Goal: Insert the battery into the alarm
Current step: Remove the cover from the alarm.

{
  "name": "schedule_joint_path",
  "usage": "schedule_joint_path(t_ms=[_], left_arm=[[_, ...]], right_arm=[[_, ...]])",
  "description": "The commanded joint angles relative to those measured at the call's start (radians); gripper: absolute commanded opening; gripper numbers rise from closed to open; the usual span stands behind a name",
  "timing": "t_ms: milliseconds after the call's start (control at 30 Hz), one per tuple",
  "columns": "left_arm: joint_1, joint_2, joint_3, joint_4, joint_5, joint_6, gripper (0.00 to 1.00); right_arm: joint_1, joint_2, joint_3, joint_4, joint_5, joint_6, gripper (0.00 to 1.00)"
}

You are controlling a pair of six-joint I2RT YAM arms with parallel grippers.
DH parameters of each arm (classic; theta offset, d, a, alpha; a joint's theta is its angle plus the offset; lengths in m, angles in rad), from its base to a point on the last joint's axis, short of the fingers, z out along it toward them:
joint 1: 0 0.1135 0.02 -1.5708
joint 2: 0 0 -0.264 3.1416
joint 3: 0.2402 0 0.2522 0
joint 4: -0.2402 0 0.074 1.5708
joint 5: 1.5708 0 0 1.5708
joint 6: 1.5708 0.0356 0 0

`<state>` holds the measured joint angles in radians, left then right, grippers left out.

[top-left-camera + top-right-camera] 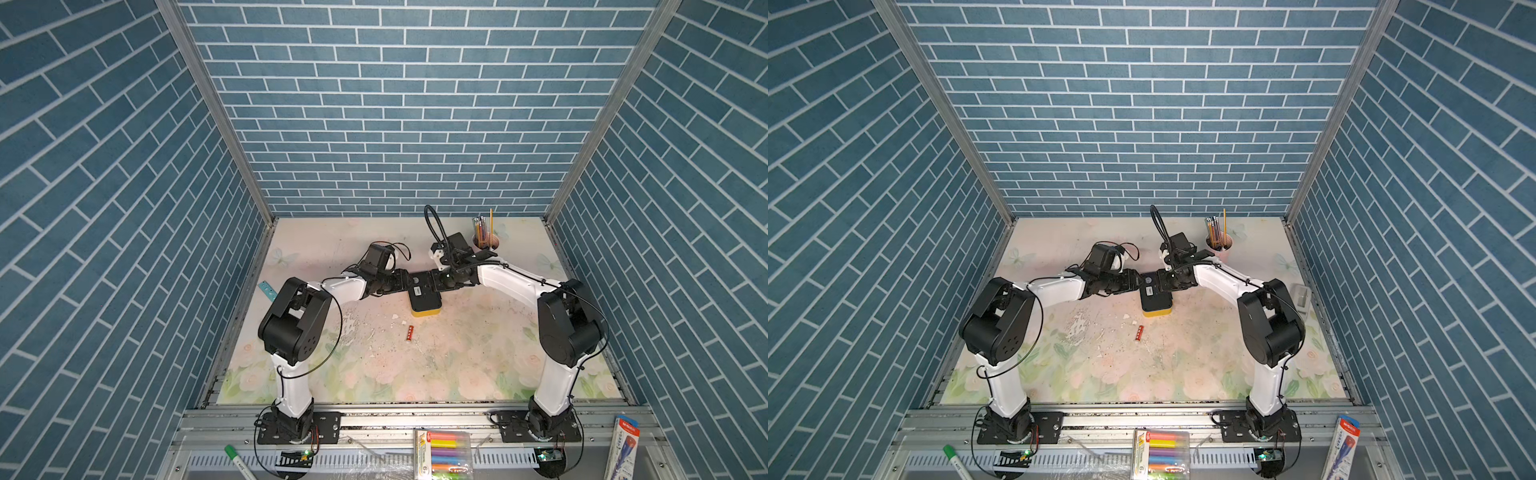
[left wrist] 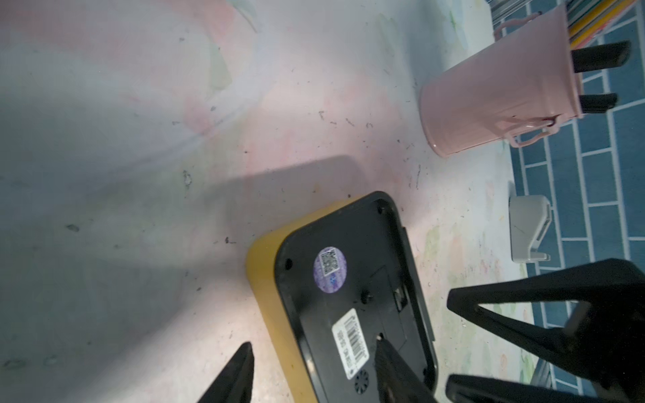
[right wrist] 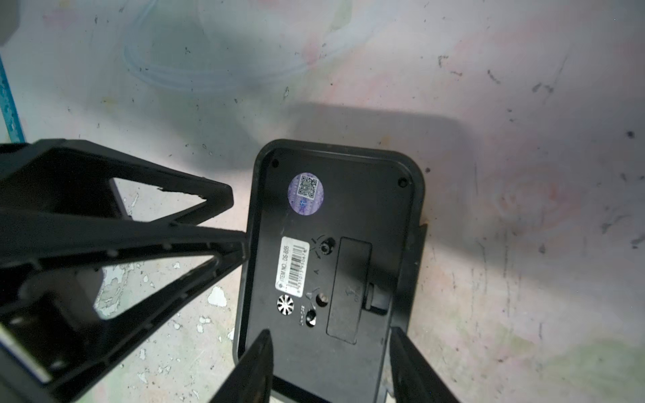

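Observation:
The alarm (image 1: 424, 300) lies face down mid-table, black back panel (image 3: 335, 216) up and yellow side (image 2: 268, 296) showing. The battery (image 1: 410, 333), a small red cylinder, lies loose on the mat in front of it, seen in both top views (image 1: 1139, 333). My left gripper (image 1: 405, 279) reaches the alarm's far end from the left. It is open: one finger (image 2: 241, 373) hangs beside the yellow side, its partner over the back panel. My right gripper (image 1: 436, 277) comes from the right, open, with one finger (image 3: 254, 366) over the panel and the second at its edge.
A pink pencil cup (image 1: 484, 241) stands behind the right wrist. A blue ruler (image 1: 267, 290) lies by the left wall and a white holder (image 1: 1301, 296) by the right wall. A marker pack (image 1: 446, 455), green marker (image 1: 239, 459) and pen packet (image 1: 623, 446) lie on the front rail.

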<state>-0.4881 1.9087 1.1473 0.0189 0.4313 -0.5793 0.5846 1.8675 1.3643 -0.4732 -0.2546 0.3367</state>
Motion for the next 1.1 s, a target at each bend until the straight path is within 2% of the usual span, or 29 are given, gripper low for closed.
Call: schedule_joint_path(t_ms=[0, 433, 733, 900, 1067], left_arm=[[0.007, 0.026, 0.024, -0.028, -0.014, 0.004, 0.55], [0.01, 0.067, 0.02, -0.027, -0.018, -0.003, 0.45], [0.011, 0.09, 0.024, -0.034, -0.012, -0.004, 0.39], [0.01, 0.111, 0.029, -0.039, -0.002, -0.005, 0.37], [0.011, 0.142, 0.045, -0.052, 0.014, -0.005, 0.35]], right_arm=[[0.008, 0.034, 0.023, 0.017, -0.018, 0.037, 0.54], [0.018, 0.107, 0.036, 0.046, 0.058, 0.084, 0.53], [0.053, 0.15, 0.078, -0.04, 0.16, 0.13, 0.55], [0.058, 0.199, 0.113, -0.081, 0.124, 0.157, 0.57], [0.043, 0.214, 0.116, -0.082, -0.023, 0.168, 0.58]])
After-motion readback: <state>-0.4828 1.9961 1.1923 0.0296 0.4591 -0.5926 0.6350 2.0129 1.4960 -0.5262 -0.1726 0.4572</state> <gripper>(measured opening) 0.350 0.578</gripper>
